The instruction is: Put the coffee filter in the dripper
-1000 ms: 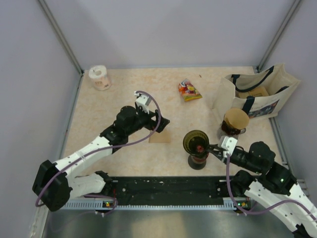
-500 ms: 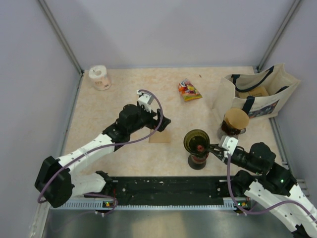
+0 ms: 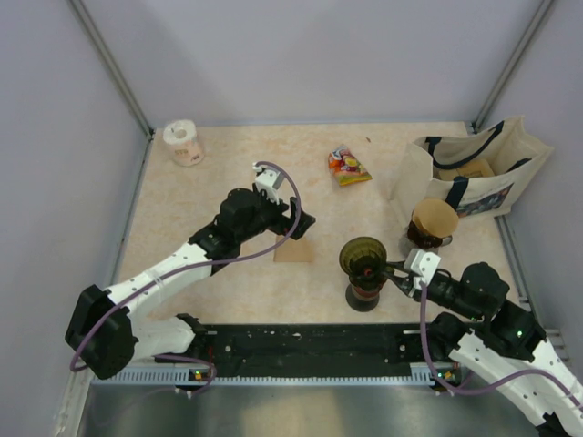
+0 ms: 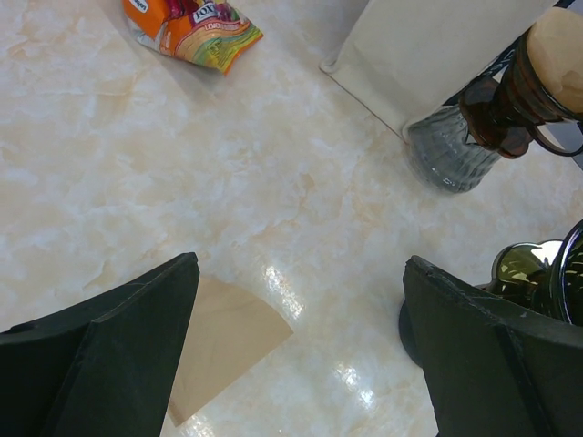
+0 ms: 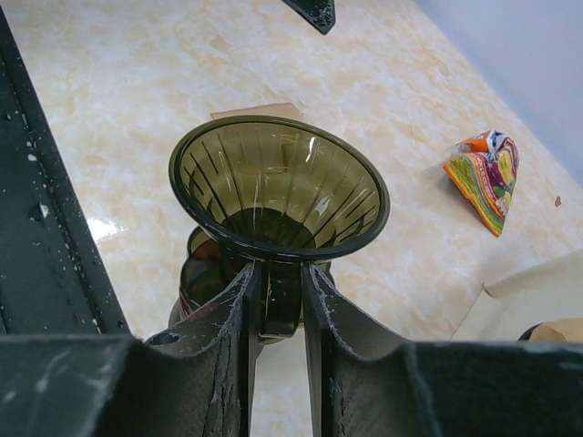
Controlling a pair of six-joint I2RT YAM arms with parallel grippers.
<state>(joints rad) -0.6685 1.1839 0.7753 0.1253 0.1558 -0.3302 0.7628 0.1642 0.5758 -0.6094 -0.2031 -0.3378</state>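
Note:
The olive-brown dripper (image 3: 362, 256) stands over a black cup with a red rim (image 3: 364, 289) at the front right. My right gripper (image 3: 397, 271) is shut on the dripper's small side handle (image 5: 281, 293); the cone (image 5: 278, 182) is empty inside. The tan coffee filter (image 3: 293, 251) lies flat on the table left of the dripper. My left gripper (image 3: 297, 224) is open and empty, hovering well above the table near the filter. In the left wrist view the filter (image 4: 223, 341) lies partly under the left finger (image 4: 118, 350), and the gripper (image 4: 301, 350) is spread wide.
A glass cup with a brown band and tan top (image 3: 432, 224) stands behind the dripper, beside a canvas tote bag (image 3: 474, 173). A colourful snack packet (image 3: 347, 167) lies at the back middle. A paper roll (image 3: 185, 142) is in the far left corner.
My left arm has edged slightly forward and right above the filter, still open. The right gripper keeps its hold on the dripper handle, almost unmoved.

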